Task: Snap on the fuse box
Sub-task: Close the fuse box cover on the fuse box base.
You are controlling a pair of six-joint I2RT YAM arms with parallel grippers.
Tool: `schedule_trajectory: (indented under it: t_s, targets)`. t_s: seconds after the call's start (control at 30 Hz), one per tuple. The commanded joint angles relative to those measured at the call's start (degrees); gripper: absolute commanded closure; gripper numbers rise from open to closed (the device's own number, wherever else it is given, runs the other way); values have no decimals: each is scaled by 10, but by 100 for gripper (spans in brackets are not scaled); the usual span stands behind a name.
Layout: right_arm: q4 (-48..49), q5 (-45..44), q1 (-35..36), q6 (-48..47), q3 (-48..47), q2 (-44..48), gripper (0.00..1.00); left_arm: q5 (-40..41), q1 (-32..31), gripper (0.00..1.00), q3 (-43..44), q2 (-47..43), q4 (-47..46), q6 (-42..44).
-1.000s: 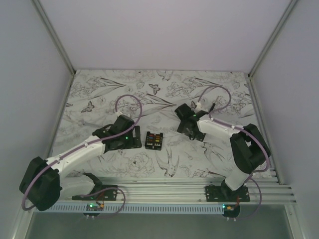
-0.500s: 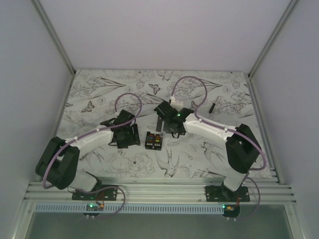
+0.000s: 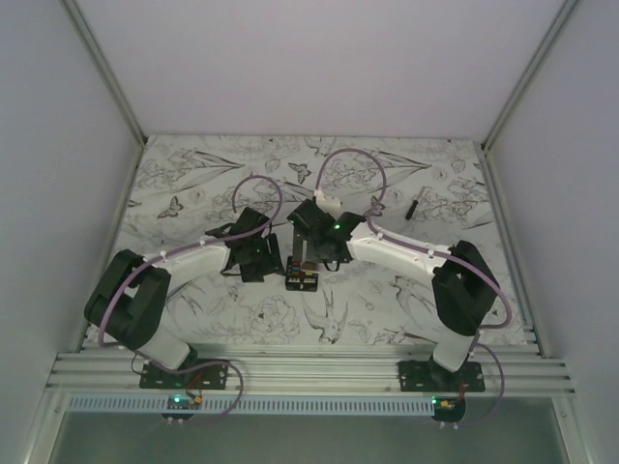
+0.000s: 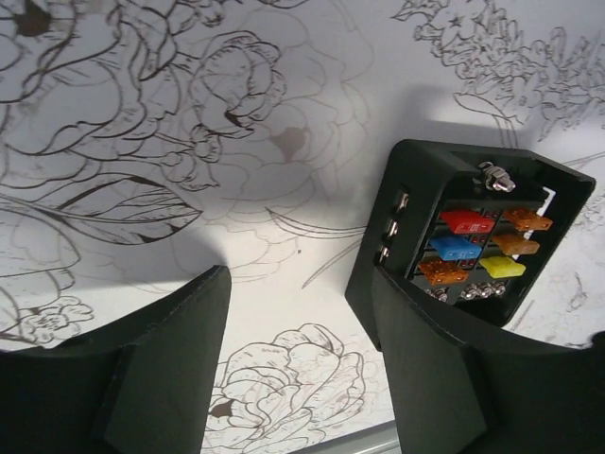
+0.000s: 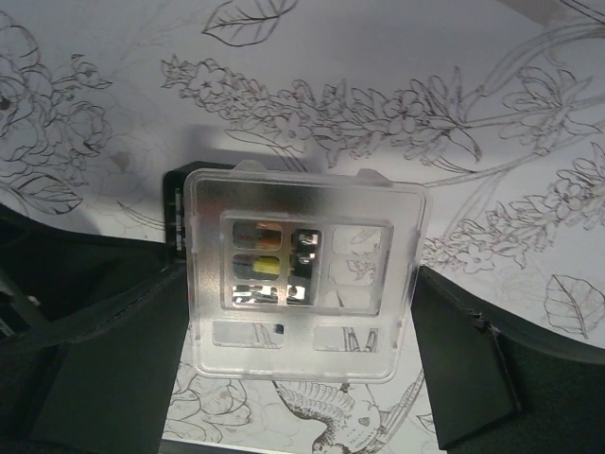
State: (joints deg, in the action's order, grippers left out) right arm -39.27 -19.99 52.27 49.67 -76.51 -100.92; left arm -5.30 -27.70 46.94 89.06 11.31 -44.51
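The flower-printed table (image 3: pixel 193 184) fills the middle of the overhead view. The left arm (image 3: pixel 184 261) reaches in from the lower left and the right arm (image 3: pixel 406 253) from the lower right, and their heads meet near the centre of the frame.

The right gripper (image 5: pixel 302 284) grasps a clear cover (image 5: pixel 307 274). The square lid spans the gap between its two fingers (image 5: pixel 104 359) and is held flat, with the bird print showing through its lower edge. In the right wrist view the cover fills the centre, with a black edge of the fuse box (image 5: pixel 173 213) peeking out at its left side and a few fuses visible through its window.

The left gripper (image 4: pixel 301 284) is released, its jaws standing apart with only bare table between them.

The fuse box (image 4: pixel 473 236) sits on the table just below the centre of the overhead view, between the two gripper heads. In the left wrist view it lies at right of centre, just past the tip of the right-hand finger (image 4: pixel 435 378); I cannot tell whether they touch. Its face is uncovered on this side, showing a red fuse (image 4: pixel 468 222), a blue fuse (image 4: pixel 456 248), an orange fuse (image 4: pixel 442 272) and a yellow fuse (image 4: pixel 501 268).

A thin black stick (image 3: pixel 411 207) lies in the overhead view's upper right, well apart from everything else.
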Motion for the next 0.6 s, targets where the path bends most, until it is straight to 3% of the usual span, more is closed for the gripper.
schedule_trajectory:
  t_s: [0.0,0.57]
  targets:
    - [0,7,16,-22,-45,-23,20,-25,-3,34,-15,10,-6,-14]
    - [-67,-19,52,7,-125,-102,20,-57,120,22,-123,-107,-7,-5]
